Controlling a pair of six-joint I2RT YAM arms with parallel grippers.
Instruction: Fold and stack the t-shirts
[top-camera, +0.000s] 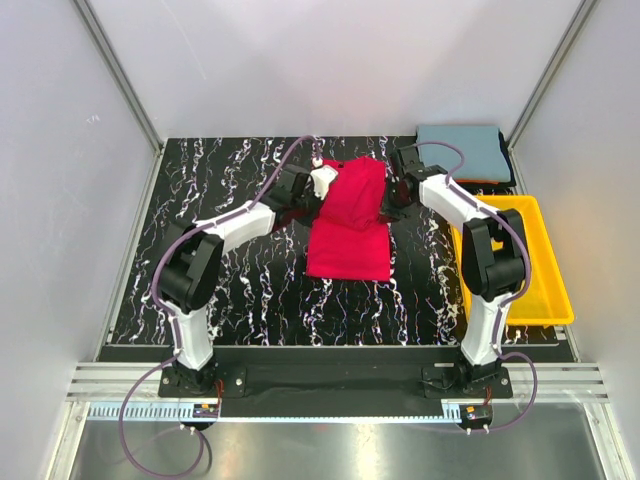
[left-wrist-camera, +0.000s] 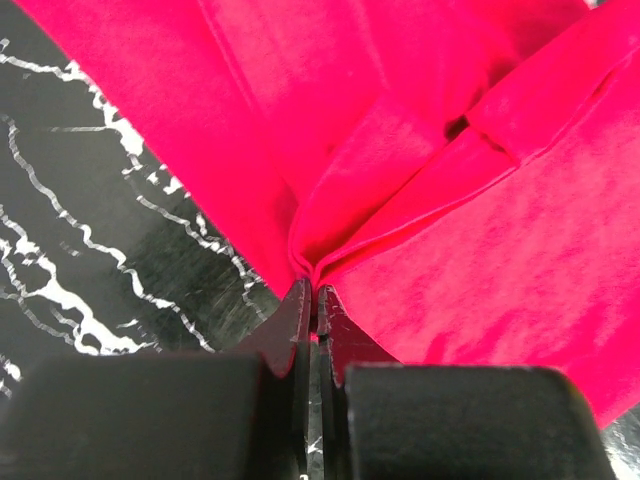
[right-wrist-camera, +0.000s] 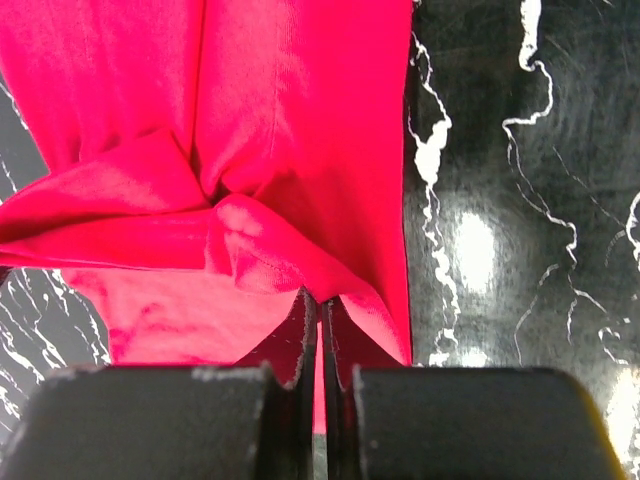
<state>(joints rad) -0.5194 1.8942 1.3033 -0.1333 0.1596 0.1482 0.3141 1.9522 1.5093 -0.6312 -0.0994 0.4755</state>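
The red t-shirt (top-camera: 350, 220) lies partly folded in the middle of the black marbled table, its far part lifted. My left gripper (top-camera: 322, 182) is shut on its far left edge; in the left wrist view the gripper (left-wrist-camera: 315, 292) pinches a fold of the red t-shirt (left-wrist-camera: 440, 170). My right gripper (top-camera: 392, 190) is shut on the far right edge; in the right wrist view the gripper (right-wrist-camera: 320, 300) pinches the red t-shirt (right-wrist-camera: 270, 140). A folded grey-blue t-shirt (top-camera: 462, 150) lies at the back right on thin orange and dark folded ones (top-camera: 490, 183).
A yellow plastic tray (top-camera: 545, 290) stands at the right edge of the table. Grey walls close in the table on the left, back and right. Bare black marbled table (top-camera: 230, 290) shows to the left of and in front of the red shirt.
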